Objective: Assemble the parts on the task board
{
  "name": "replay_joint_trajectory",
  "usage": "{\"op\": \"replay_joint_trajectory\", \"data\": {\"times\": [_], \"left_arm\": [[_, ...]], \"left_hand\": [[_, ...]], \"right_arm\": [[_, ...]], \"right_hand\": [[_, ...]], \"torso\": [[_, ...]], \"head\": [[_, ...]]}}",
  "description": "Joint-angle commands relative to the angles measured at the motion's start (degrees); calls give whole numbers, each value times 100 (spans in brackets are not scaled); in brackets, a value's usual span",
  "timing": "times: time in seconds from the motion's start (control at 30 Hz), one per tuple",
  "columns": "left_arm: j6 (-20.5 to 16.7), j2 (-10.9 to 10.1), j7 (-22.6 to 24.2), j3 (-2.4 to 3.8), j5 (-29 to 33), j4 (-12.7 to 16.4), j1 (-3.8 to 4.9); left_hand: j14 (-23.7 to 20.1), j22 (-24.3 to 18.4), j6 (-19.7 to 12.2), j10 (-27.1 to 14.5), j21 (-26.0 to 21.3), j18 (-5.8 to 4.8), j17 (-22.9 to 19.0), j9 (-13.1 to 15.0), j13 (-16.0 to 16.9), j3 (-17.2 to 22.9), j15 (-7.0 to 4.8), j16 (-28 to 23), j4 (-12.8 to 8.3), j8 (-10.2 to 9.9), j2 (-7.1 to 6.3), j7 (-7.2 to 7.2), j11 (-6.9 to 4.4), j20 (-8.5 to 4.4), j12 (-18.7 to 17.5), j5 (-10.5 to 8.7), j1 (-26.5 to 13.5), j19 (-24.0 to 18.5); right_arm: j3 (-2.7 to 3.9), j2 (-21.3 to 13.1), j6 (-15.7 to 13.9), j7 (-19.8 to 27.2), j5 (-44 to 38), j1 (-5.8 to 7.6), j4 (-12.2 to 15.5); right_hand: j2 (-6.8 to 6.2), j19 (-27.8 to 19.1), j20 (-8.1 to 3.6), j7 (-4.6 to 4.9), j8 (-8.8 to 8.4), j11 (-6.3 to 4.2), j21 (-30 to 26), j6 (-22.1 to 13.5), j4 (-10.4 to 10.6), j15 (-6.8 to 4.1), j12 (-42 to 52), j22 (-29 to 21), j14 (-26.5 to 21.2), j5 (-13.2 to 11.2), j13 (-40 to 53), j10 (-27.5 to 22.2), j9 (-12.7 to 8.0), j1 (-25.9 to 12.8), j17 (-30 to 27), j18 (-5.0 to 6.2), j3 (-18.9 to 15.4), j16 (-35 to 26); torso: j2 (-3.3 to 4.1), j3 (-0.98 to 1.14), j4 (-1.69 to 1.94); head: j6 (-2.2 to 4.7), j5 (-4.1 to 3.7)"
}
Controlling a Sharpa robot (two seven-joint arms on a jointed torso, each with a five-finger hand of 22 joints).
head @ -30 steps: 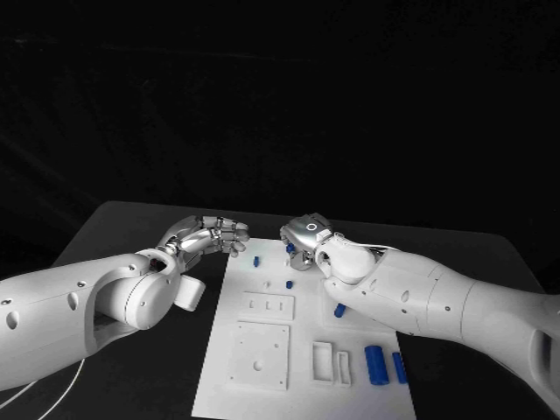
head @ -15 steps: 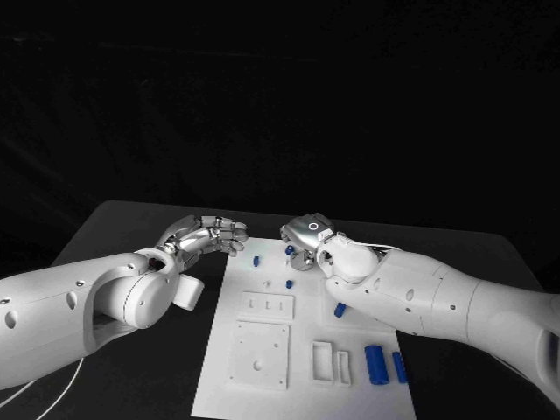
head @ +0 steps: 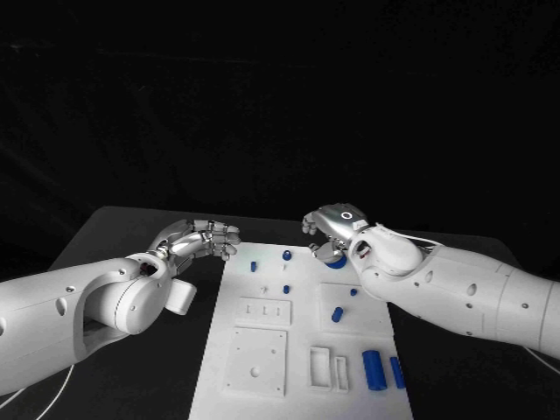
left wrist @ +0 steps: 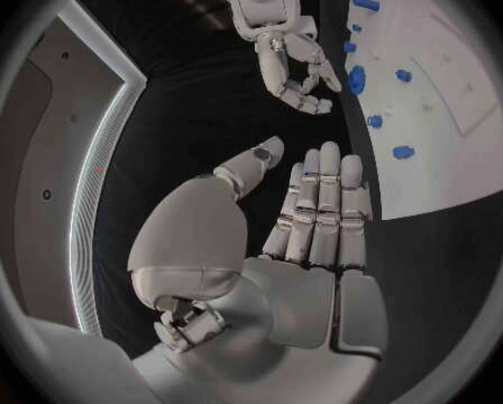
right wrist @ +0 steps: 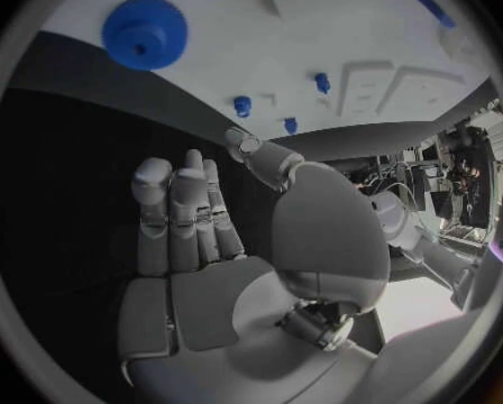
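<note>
The white task board (head: 265, 350) lies in the middle of the table. A round blue part (head: 334, 260) sits at the board's far end, and my right hand (head: 337, 226) hovers just above it holding nothing. The same round part (right wrist: 145, 33) shows beyond the bent fingers of my right hand (right wrist: 196, 233). Small blue pegs (head: 286, 255) (head: 254, 266) (head: 285, 289) stand near the far edge, with another blue part (head: 337, 315) mid-board. Two blue cylinders (head: 372, 369) lie at the near right. My left hand (head: 205, 241) hangs off the board's far left corner, and my left hand (left wrist: 308, 215) is empty.
The board (left wrist: 454, 108) has raised white blocks (head: 257, 357) and slots (head: 320, 366) on its near half. Black table (head: 129, 227) surrounds it on every side. My two white forearms flank the board left and right.
My right hand has lifted and shifted right, and the round blue part now shows beneath it. My left hand has barely moved.
</note>
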Motion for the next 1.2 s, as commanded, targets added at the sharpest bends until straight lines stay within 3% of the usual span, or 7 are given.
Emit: {"op": "replay_joint_trajectory", "data": {"times": [0.03,0.3,0.37,0.4,0.43,0.53,1.2], "left_arm": [[53,-35,109,6,-15,39,18],[85,-57,111,5,-14,37,19],[94,-60,111,5,-14,34,18],[101,-61,110,5,-14,27,18],[103,-60,110,4,-14,20,18],[106,-53,109,4,-14,2,17],[123,-17,90,2,-14,-43,15]], "left_hand": [[19,-10,6,55,10,97,12,14,3,15,16,-41,-16,-22,-35,-3,13,-1,-25,-29,0,-52],[23,-14,17,81,14,95,16,21,5,12,17,-49,-18,-20,-37,-11,4,0,-22,-34,0,-54],[23,-15,16,80,14,95,17,21,5,12,17,-50,-17,-21,-38,-11,4,0,-24,-35,-2,-54],[23,-15,15,78,15,95,17,21,4,11,17,-50,-17,-22,-38,-11,4,0,-26,-36,-3,-54],[23,-15,14,78,15,95,17,22,3,11,17,-51,-17,-23,-39,-11,5,0,-27,-36,-3,-54],[24,-16,12,76,16,95,18,22,2,10,17,-53,-17,-24,-39,-11,6,0,-30,-38,-4,-54],[25,-21,4,68,18,95,22,24,-3,10,18,-61,-17,-33,-35,-8,11,0,-44,-41,-4,-56]], "right_arm": [[29,-214,222,250,560,58,54],[34,-442,722,633,1430,92,-306],[34,-439,803,688,1533,90,-418],[34,-426,851,721,1617,88,-479],[34,-411,885,744,1723,87,-533],[33,-349,965,800,1938,64,-681],[34,-103,1085,890,2031,-132,-1019]], "right_hand": [[-44,29,21,57,22,-69,-8,10,34,-81,112,39,9,7,74,213,-3,-161,-13,573,-164,45],[-48,173,-162,-174,-79,-435,54,-112,-110,-511,2091,59,29,339,2046,1396,-51,-477,70,573,-1045,244],[17,222,-203,-177,-130,-442,98,-163,-132,-465,2913,83,54,414,2942,988,-78,-454,146,573,-1116,358],[213,263,-251,-163,-175,-509,180,-189,-120,-248,4232,133,45,513,4289,483,-110,-424,285,573,-1143,532],[30,248,-252,-85,-182,-417,201,-191,-146,-397,4357,139,18,493,4461,296,-116,-487,309,572,-1206,551],[62,194,-328,-93,-227,-408,473,-211,-134,-383,5442,148,-86,632,5611,-277,-157,-531,636,573,-1216,845],[190,74,-425,-104,-213,-405,897,-236,-157,-404,6922,135,-157,904,6750,702,-156,-655,1053,573,-1358,1065]], "torso": [[-3,11,-50],[-2,54,-112],[5,66,-116],[9,75,-118],[13,85,-121],[10,82,-117],[45,121,-94]], "head": [[46,9],[65,47],[62,53],[56,57],[59,60],[43,54],[4,65]]}}
